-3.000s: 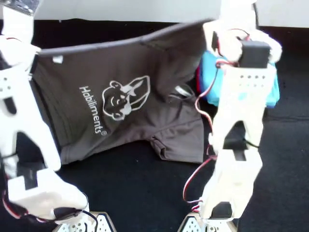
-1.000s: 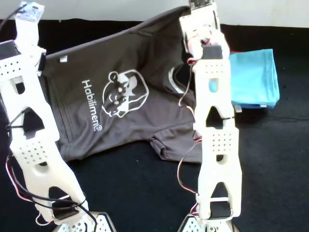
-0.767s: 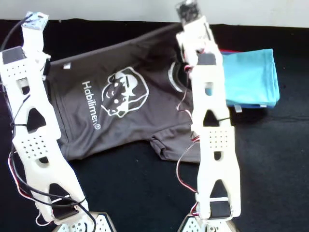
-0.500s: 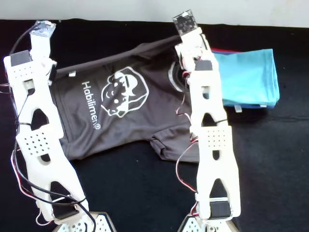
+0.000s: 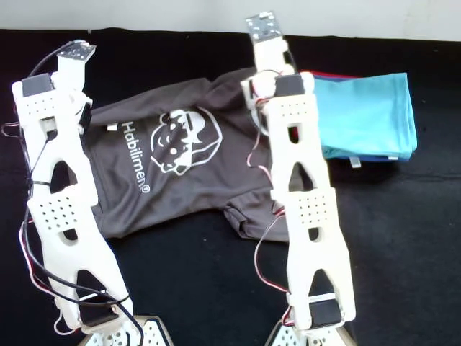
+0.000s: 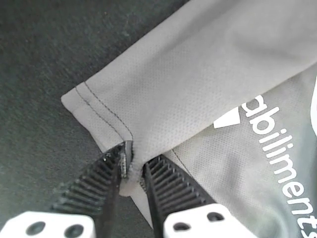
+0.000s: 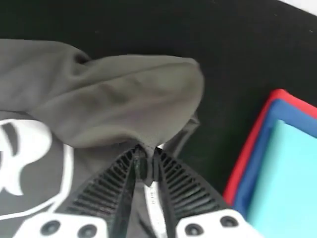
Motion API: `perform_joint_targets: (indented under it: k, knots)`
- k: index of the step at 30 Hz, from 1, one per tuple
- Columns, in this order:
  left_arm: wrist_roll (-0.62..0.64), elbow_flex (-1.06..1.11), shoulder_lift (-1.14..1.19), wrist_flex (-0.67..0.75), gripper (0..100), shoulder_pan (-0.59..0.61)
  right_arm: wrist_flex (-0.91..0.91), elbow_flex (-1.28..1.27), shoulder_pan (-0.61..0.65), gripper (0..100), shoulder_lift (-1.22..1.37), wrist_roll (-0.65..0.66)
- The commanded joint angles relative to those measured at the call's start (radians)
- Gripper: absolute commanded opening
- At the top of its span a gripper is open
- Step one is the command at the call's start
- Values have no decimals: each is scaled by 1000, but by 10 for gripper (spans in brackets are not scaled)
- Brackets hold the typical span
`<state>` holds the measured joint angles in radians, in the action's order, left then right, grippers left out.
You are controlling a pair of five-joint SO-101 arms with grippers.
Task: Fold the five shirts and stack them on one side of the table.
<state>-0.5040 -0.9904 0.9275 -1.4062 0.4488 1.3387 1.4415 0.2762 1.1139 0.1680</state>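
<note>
Grey printed T-shirt (image 5: 180, 173) observed on black table (image 5: 403, 238), beside turquoise-topped folded stack (image 5: 367, 115). Its far edge has been drawn nearer and slackened. Left gripper (image 6: 132, 161) and right gripper (image 7: 144, 158) are each clamped on cloth. First fold is judged under way.

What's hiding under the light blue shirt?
A dark blue cloth and a red cloth peek out at its edges. The light blue shirt covers the rest, so anything more is hidden.
</note>
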Motion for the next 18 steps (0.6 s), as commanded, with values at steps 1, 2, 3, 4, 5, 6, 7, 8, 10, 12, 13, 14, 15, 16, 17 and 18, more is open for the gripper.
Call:
perform_joint_targets:
  k: [1, 2, 3, 4, 5, 6, 7, 8, 10, 12, 13, 14, 15, 16, 17, 18]
  knots:
    - [9, -39, -68, -6, 9, -13, 18, 16, 42, 5, -30, -20]
    - [9, -39, -68, -6, 9, -12, 25, 18, 48, 5, -13, -20]
    - [9, -39, -70, -6, 9, -12, 27, 18, 53, 5, 4, -20]
    - [9, -39, -71, -6, 9, -10, 30, 18, 54, 5, 24, -20]
    - [9, -39, -71, -6, 9, -7, 30, 19, 53, 5, 42, -18]
    - [9, -39, -71, -6, 9, -4, 30, 24, 51, 5, 64, -18]
    - [9, -39, -71, -6, 9, -1, 25, 25, 47, 5, 84, -15]
    - [9, -39, -71, -6, 9, 1, 24, 27, 36, 5, 105, -14]
    - [9, -39, -71, -8, 9, 10, 12, 27, 13, 5, 139, -14]
    - [9, -39, -73, -8, 9, 18, -7, 27, -19, 5, 163, -14]
    - [9, -38, -73, -8, 9, 21, -19, 27, -36, 5, 174, -14]
    - [9, -39, -73, -14, 9, 24, -28, 27, -53, 5, 182, -14]
    - [9, -39, -73, -20, 9, 25, -35, 28, -68, 5, 185, -14]
    - [9, -39, -73, -21, 9, 27, -35, 28, -79, 5, 182, -14]
    - [9, -39, -73, -23, 9, 27, -39, 28, -90, 5, 171, -14]
    - [9, -41, -73, -29, 9, 27, -42, 28, -97, 5, 159, -14]
